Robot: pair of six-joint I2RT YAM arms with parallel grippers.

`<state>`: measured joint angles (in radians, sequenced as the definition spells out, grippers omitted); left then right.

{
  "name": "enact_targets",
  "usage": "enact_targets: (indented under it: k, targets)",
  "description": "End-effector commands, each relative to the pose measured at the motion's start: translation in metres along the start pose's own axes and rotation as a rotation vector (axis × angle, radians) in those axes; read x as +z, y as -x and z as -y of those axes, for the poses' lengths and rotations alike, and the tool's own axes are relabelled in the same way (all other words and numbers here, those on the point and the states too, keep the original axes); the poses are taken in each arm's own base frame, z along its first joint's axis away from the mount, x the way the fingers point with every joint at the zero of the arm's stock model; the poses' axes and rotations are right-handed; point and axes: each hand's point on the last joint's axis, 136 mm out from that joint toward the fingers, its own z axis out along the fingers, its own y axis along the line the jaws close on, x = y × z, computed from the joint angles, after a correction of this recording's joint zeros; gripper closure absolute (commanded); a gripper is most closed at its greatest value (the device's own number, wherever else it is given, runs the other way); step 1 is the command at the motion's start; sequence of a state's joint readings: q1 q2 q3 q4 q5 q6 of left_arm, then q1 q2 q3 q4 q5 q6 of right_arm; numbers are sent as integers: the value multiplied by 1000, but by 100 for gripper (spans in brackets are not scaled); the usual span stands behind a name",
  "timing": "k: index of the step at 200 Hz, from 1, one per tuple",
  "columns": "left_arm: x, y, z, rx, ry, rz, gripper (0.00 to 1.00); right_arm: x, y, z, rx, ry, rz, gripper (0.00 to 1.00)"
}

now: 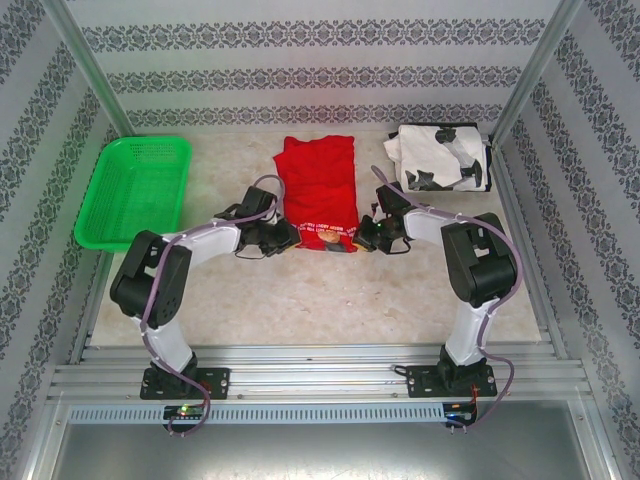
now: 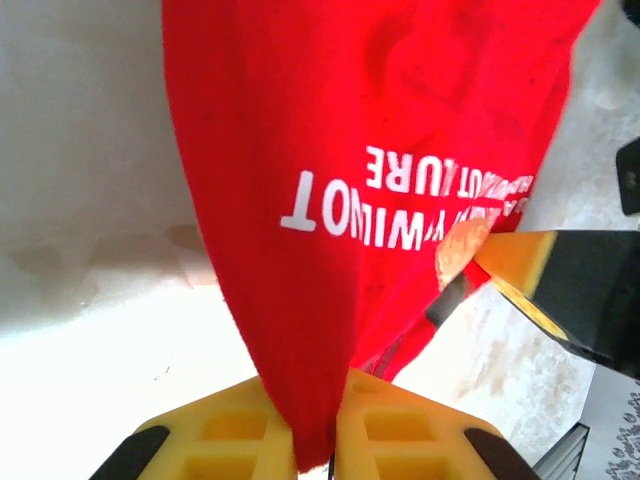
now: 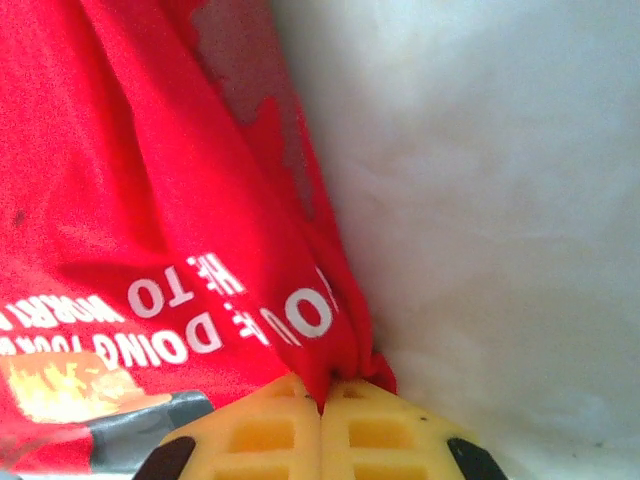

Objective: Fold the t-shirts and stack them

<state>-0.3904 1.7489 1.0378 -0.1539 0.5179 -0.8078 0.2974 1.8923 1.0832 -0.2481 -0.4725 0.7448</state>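
We grip the red shirt by its two near corners, left hand and right hand each clamped on cloth.

Bright, even overhead light; table glare-washed in wrist views; close-ups soft.

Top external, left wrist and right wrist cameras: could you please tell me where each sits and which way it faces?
Top external: above and behind the bases, looking down at the table, left gripper, right gripper, red shirt, white shirt, basket.
Left wrist: on the left wrist, looking along its yellow fingers pinching red cloth.
Right wrist: likewise, its fingers shut on the shirt's edge.
Shared: both wrist views show the red shirt's white lettering.
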Motion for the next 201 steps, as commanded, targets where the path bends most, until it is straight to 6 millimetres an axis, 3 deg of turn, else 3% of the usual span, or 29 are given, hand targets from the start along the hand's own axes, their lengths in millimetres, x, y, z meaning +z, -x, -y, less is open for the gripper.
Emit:
enact_targets:
  k: [1,33,78,129,201]
  targets:
    - [-17,-7,-17,34,76,-5,88,-7,10,8,14,-53,55,100]
    - [-24,-14,-22,62,98,-24,87,-31,10,-1,0,-40,76,100]
    - [-31,-31,-42,76,141,-42,86,-47,-6,5,29,-34,83,100]
    - [-38,-57,-57,75,144,-83,86,-35,-43,8,11,-51,-5,100]
    - [-78,-92,-56,51,126,-106,86,-66,-112,-15,-32,-88,-77,100]
